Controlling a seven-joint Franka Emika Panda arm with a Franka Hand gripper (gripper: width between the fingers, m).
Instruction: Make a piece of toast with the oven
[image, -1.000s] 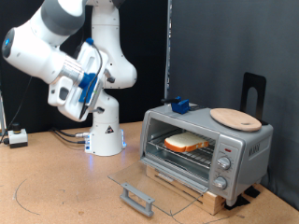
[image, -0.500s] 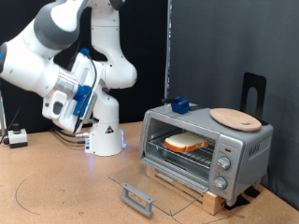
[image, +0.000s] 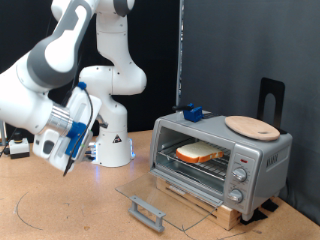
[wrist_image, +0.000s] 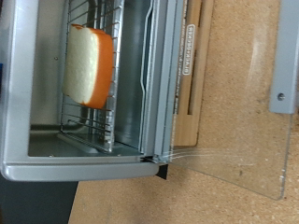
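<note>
The silver-grey oven (image: 262, 158) stands on a wooden base at the exterior view's right, with its glass door (image: 165, 198) folded down flat and open. The piece of toast (image: 200, 152) lies on the wire rack inside. In the wrist view the toast (wrist_image: 89, 65) shows on the rack (wrist_image: 105, 103) inside the oven (wrist_image: 163, 75), with the open glass door (wrist_image: 238, 140) beside it. My gripper (image: 66, 160) hangs low at the exterior view's left, well away from the oven, with nothing seen in it. Its fingers do not show in the wrist view.
A round tan wooden board (image: 252, 126) and a small blue object (image: 192, 113) sit on top of the oven. A black stand (image: 272, 98) rises behind it. The door handle (image: 148, 212) sticks out in front. A white box (image: 18, 148) with cables lies at the far left.
The arm has swung down and toward the exterior view's left, away from the oven. The toast, oven and door have not moved.
</note>
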